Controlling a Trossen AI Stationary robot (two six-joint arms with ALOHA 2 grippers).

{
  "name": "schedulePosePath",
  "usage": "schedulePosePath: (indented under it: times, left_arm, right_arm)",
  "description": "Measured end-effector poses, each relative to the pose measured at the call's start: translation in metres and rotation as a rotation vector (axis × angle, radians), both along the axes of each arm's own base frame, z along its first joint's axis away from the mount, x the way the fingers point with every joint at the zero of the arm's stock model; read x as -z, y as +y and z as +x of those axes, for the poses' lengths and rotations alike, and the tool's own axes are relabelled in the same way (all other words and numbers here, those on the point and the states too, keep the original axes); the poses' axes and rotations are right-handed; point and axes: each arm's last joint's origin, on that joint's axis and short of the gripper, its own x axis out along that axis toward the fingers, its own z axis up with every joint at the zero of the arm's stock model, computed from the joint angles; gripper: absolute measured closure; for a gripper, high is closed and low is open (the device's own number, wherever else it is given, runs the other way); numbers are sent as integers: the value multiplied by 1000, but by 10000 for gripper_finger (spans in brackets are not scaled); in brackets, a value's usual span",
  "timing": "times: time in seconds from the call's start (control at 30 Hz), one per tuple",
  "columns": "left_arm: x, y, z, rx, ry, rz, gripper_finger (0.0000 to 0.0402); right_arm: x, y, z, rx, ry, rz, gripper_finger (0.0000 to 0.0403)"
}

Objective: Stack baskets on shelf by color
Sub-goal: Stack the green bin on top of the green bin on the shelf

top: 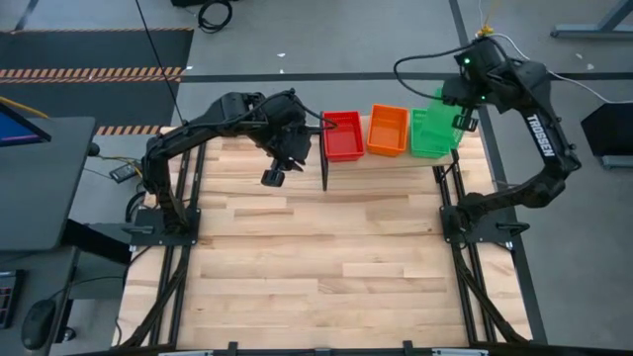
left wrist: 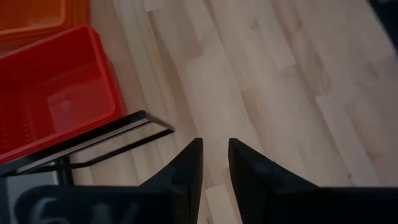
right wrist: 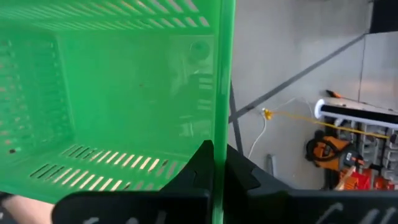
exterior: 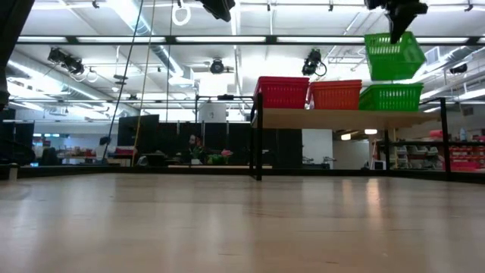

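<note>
The shelf stands at the table's far edge. It carries red baskets, orange baskets and a green basket side by side; how many are nested in each I cannot tell. My right gripper is shut on another green basket, which it holds above the green one on the shelf. My left gripper hovers over bare tabletop beside the shelf's left end, open by a narrow gap and touching nothing. My right gripper pinches one wall of the green basket at its rim, one finger inside the basket and one outside, coming from above. The basket hangs tilted below the fingers, lifted clear of the green basket on the shelf.
The shelf's black corner post and frame are close to my left gripper. The wide wooden tabletop stretches toward the near edge. Behind the table lies a workshop room with cables and equipment.
</note>
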Motion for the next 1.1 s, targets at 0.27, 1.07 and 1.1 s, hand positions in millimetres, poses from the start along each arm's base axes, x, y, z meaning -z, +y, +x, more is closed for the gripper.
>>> schedulePosePath:
  times: [0.27, 1.07, 1.1]
  left_arm:
    - [0, 1, 0, 15, -6, -14, 320]
    - [-1, 1, 1, 14, -23, -28, 322]
    - [-1, 1, 1, 14, -23, -28, 322]
  right_arm:
    - [35, -8, 6, 1, 90, 118, 392]
    - [48, -6, 9, 52, -60, 220, 273]
    - [48, -6, 9, 57, -65, 217, 263]
